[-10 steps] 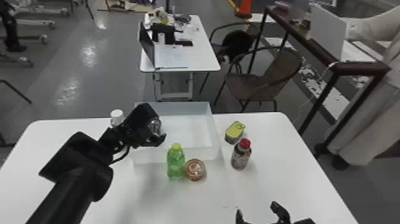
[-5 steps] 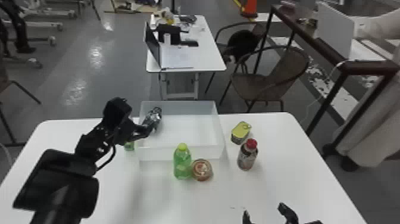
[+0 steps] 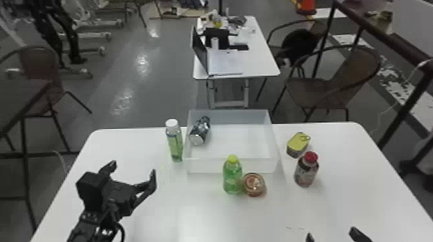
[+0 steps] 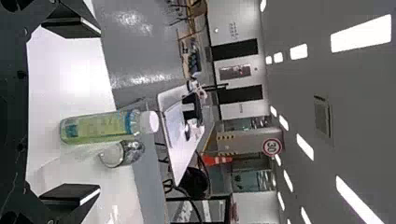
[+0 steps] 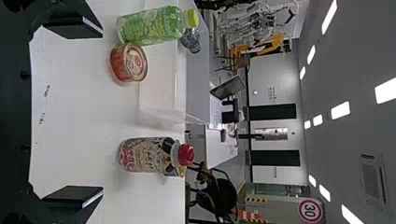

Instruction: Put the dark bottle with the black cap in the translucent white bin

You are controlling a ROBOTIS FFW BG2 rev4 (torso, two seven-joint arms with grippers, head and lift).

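- My left hand (image 3: 132, 170), at the bin's (image 3: 206, 165) eight o'clock, and right hand (image 3: 331, 233), at five, gape empty.
- Dark bottle (image 3: 200, 130) lies inside, ten o'clock; bumping could roll it.
- Swinging towards two might topple the white-capped bottle (image 3: 175, 144).

white-capped bottle (image 3: 175, 143) | green bottle (image 3: 232, 178) beside round tin (image 3: 254, 185) | red-capped bottle (image 3: 305, 173) near yellow tin (image 3: 297, 145) | open laptop (image 3: 200, 54)

The number 30 is written on one round sign (image 5: 310, 211) with red border in the room behind, and the labels on the green bottle (image 5: 152, 24) and the red-capped bottle (image 5: 145, 155) are not clear enough for reading
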